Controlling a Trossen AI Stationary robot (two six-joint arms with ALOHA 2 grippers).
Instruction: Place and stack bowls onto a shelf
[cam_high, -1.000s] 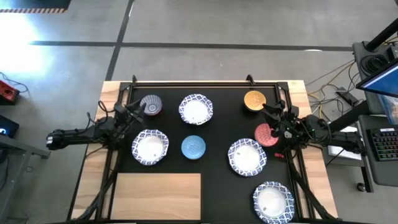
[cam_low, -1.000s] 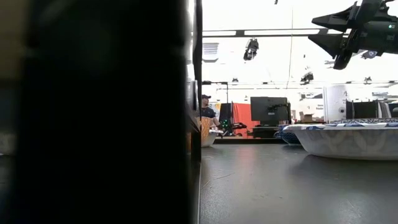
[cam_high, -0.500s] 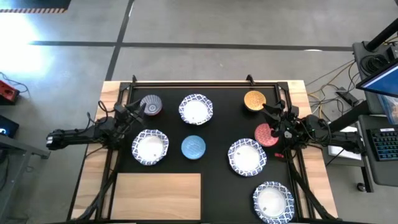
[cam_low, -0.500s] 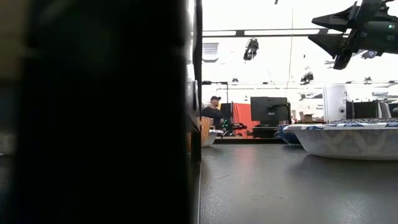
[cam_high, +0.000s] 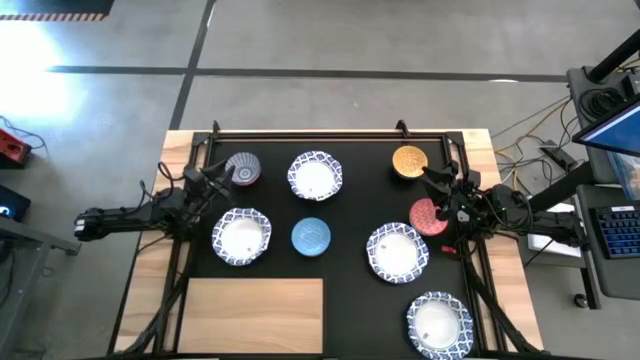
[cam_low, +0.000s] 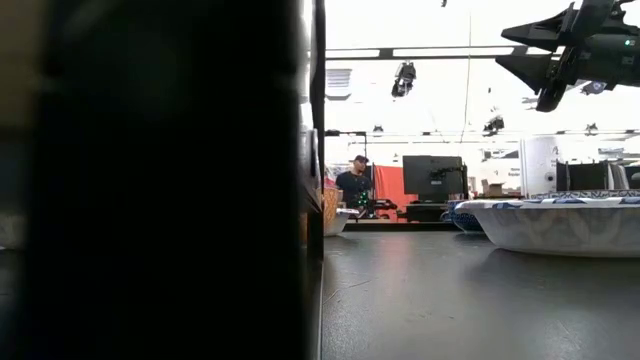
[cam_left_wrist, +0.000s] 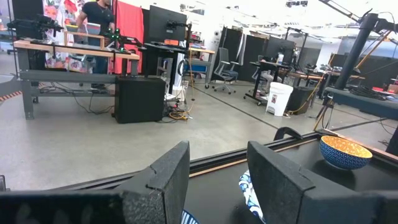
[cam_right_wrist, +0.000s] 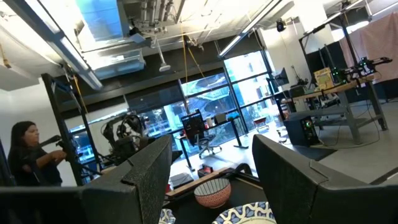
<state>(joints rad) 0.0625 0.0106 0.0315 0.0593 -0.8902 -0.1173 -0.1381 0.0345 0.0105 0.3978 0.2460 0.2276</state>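
Note:
Several bowls rest on their bases on the black mat: four large white ones with blue rims, and small grey-purple, light blue, golden yellow and red-pink ones. The shelf, a light-wood board, lies at the near left with nothing on it. My left gripper hovers open by the grey-purple bowl. My right gripper hovers open between the yellow and red-pink bowls. Both wrist views show open gaps with nothing held.
A black frame rail runs along the far edge of the mat, and cables trail beside both arms. In the low view a dark upright blocks the left half, and a large bowl stands close at the right. A person is in the room behind the table.
Both arms and all the bowls have kept still. Only the person in the room behind the table has walked toward the right of the low view.

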